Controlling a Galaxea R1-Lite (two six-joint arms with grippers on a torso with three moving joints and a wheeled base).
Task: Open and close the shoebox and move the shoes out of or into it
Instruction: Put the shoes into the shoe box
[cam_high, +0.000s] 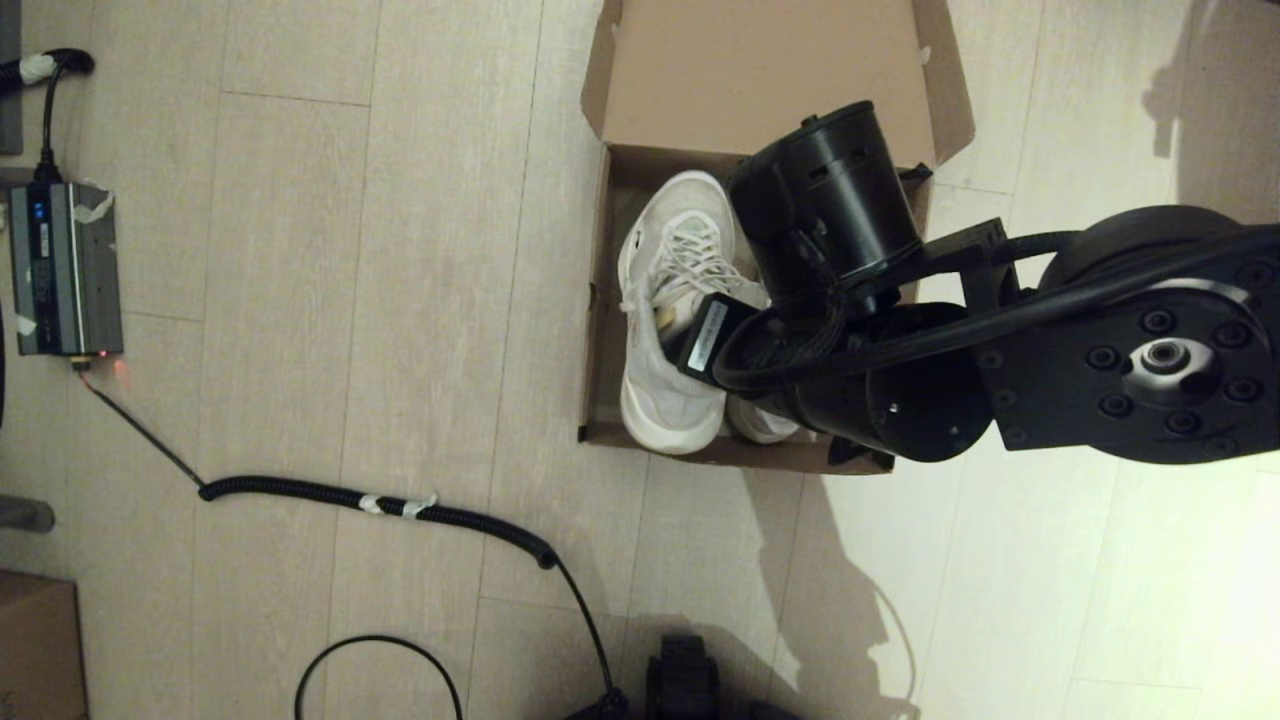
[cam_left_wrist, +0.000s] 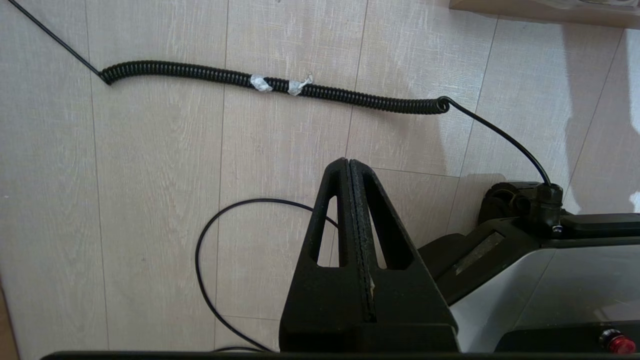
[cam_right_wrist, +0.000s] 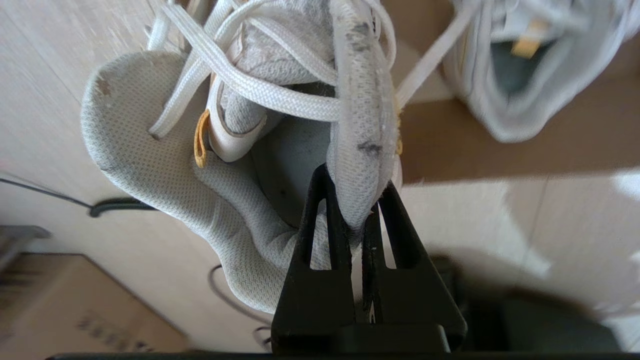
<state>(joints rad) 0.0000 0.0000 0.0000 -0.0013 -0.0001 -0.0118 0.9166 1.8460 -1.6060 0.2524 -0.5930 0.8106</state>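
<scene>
Shoebox (cam_high: 600, 300) open; one shoe lifting.
My right tool (cam_right_wrist: 356, 220) pinches a shoe (cam_right_wrist: 210, 200) by its collar; its mate (cam_right_wrist: 530, 75) lies boxed at 1 o'clock. Left tool (cam_left_wrist: 350, 170) parked, closed.

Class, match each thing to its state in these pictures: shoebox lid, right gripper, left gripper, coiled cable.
Column one:
1. shoebox lid
2. right gripper
3. left gripper
4. coiled cable

Column two:
A. jaws shut, holding nothing, above the floor
B. lying on the floor, patched with white tape
C. folded back, open
D. jaws clamped on the mesh edge of a sneaker

Pairs: 1-C, 2-D, 3-A, 4-B
</scene>
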